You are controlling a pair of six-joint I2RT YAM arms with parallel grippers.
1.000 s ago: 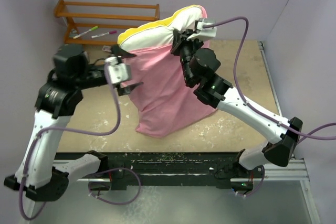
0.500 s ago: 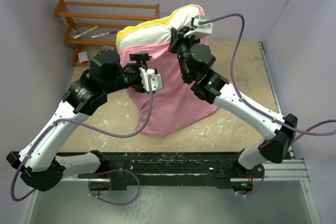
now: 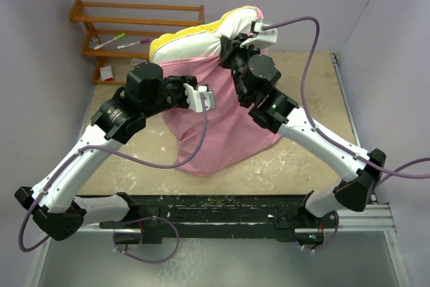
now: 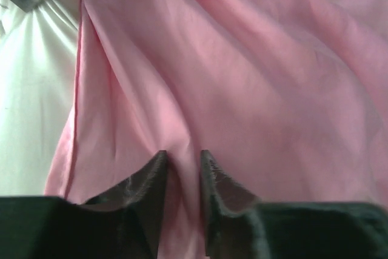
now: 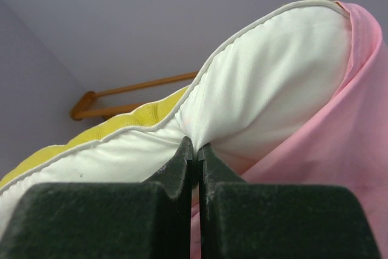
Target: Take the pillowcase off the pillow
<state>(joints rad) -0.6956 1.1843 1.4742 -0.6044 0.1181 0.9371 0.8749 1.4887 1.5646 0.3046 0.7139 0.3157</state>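
Left claw (image 4: 182,168) has reached the pillowcase (image 4: 254,77)

Since one second ago the left arm swung in from the left side of the desk (image 3: 302,159), and its claw now sits on the pink fabric, while the right arm has almost not moved. The fingers of the left claw stand narrow, with one soft fold of the satin pinched between them. How firm this pinch is, the wrist view does not tell. The right claw (image 5: 195,150) is fully closed on the white seam of the pillow (image 5: 267,89), just where the yellow-green band meets the cream side, and holds the pillow up in the air.

Around the claws, the upper part of the pillow is already bare. The pillowcase covers only its lower part and hangs down, with its bottom end lying crumpled on the desk. A wooden rack (image 3: 134,11) stands behind, well apart.

In my judgement the step in hand is the pulling off: one arm holds the pillow and the other takes the cover. The next move calls for the left claw to draw the fabric downward and toward the near edge while the right claw keeps its grip high. Satin is slippery, so the fold may slide out if the pull is quick
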